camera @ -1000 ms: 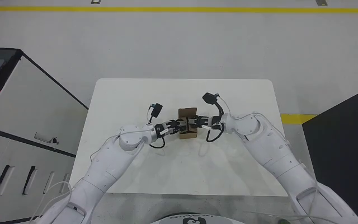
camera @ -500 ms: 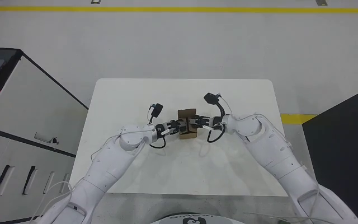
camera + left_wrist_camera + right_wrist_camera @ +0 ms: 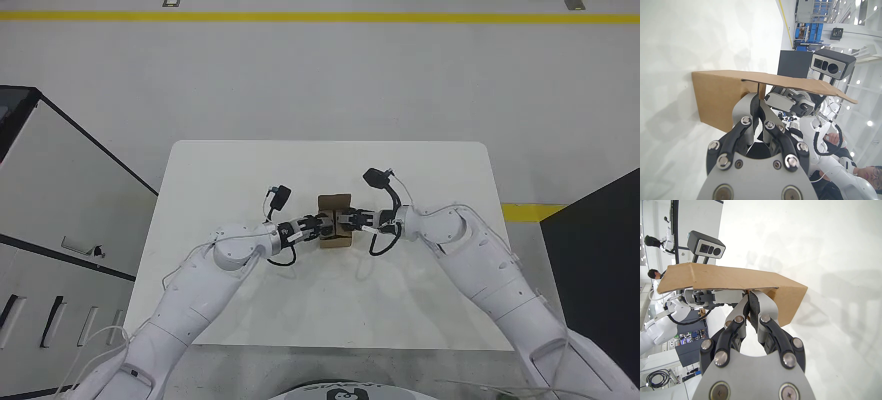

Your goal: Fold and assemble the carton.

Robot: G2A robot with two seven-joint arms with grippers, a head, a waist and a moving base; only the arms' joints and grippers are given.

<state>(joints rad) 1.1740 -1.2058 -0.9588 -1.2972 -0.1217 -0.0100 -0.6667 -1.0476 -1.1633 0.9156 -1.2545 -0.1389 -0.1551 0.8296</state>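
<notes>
On a white bench [image 3: 230, 180], the left pincer [image 3: 758, 100] and the right pincer [image 3: 750, 299], each closed tight on a thin cardboard wall, grip the carton [image 3: 335, 215] from opposite sides near the bench's middle. The box sits between them, partly erected, with one flap [image 3: 810, 85] jutting loose above both. Squaring-up appears to be in hand. The next move likely calls for freeing one pincer to press that flap down.
</notes>
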